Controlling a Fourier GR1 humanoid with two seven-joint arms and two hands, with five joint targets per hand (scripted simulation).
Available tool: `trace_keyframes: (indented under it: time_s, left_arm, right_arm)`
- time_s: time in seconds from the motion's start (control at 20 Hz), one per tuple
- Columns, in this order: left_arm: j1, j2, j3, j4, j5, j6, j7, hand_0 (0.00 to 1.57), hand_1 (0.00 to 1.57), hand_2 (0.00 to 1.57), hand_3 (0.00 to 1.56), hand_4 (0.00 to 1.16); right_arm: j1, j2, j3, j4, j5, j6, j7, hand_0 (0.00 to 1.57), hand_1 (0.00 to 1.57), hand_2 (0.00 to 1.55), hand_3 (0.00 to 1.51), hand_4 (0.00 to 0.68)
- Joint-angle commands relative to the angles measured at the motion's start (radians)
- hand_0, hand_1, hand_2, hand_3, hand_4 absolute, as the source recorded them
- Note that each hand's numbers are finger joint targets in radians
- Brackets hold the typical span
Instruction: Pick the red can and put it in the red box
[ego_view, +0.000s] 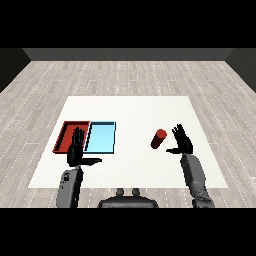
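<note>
The red can (158, 138) stands upright on the white table, right of centre. Just to its right is my right hand (183, 142), open, fingers straight and thumb pointing toward the can, with a small gap between them. The red tray (65, 131) lies at the left of the table. My left hand (76, 150) is open, fingers pointing up, and covers the tray's near right part. Nothing is held by either hand.
A light blue tray (101, 137) lies right beside the red tray, between it and the can. The white table (130, 110) stretches back beyond the trays, and a grey wooden floor surrounds it.
</note>
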Motion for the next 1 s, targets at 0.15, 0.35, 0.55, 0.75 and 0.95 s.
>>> trace_keyframes:
  time_s: [0.15,0.35,0.55,0.75,0.95]
  left_arm:
    - [0.020,-0.028,-0.047,-0.113,-0.017,0.041,0.087,0.00,0.00,0.00,0.00,0.00]
    - [-0.028,-0.011,-0.003,-0.001,0.003,0.018,0.021,0.00,0.00,0.00,0.00,0.00]
    - [0.068,0.010,-0.013,-0.116,0.048,-0.040,0.051,0.00,0.00,0.00,0.00,0.00]
    - [0.041,0.008,0.000,-0.070,0.041,-0.032,0.030,0.00,0.00,0.00,0.00,0.00]
    - [0.031,0.025,0.033,-0.017,0.053,-0.051,-0.016,0.00,0.00,0.00,0.00,0.00]
  right_arm:
    - [-0.055,0.023,0.017,0.080,0.011,-0.018,-0.034,0.00,0.00,0.00,0.00,0.000]
    - [-0.162,0.040,0.011,0.160,0.005,-0.060,-0.010,0.00,0.00,0.00,0.00,0.000]
    - [-0.055,0.053,0.025,0.038,-0.044,-0.027,0.049,0.00,0.00,0.00,0.00,0.000]
    - [-0.069,0.087,0.058,0.048,-0.016,-0.062,0.021,0.00,0.00,0.00,0.00,0.000]
    - [-0.171,0.053,0.038,0.242,0.024,-0.068,-0.066,0.00,0.00,0.00,0.00,0.000]
